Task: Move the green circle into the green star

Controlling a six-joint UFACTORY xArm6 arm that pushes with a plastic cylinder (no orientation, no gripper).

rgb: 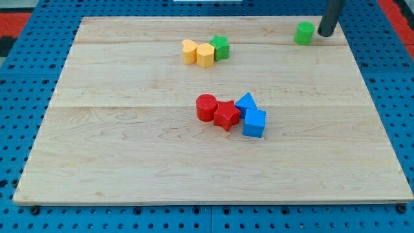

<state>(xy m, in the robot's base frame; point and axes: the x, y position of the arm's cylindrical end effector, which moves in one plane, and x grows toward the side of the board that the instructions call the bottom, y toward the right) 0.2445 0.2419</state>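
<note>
The green circle (304, 33) sits near the view's top right of the wooden board. The green star (220, 47) sits at the top centre, touching the right side of a yellow hexagon (206, 55). My tip (324, 33) is just right of the green circle, very close to it or touching it; I cannot tell which. The star lies well to the left of the circle and a little lower in the view.
A yellow block (189, 51) touches the hexagon's left side. In the middle lie a red cylinder (206, 107), a red star (226, 115), a blue triangle (246, 102) and a blue cube (254, 123), bunched together. The board's right edge (362, 71) is close to my tip.
</note>
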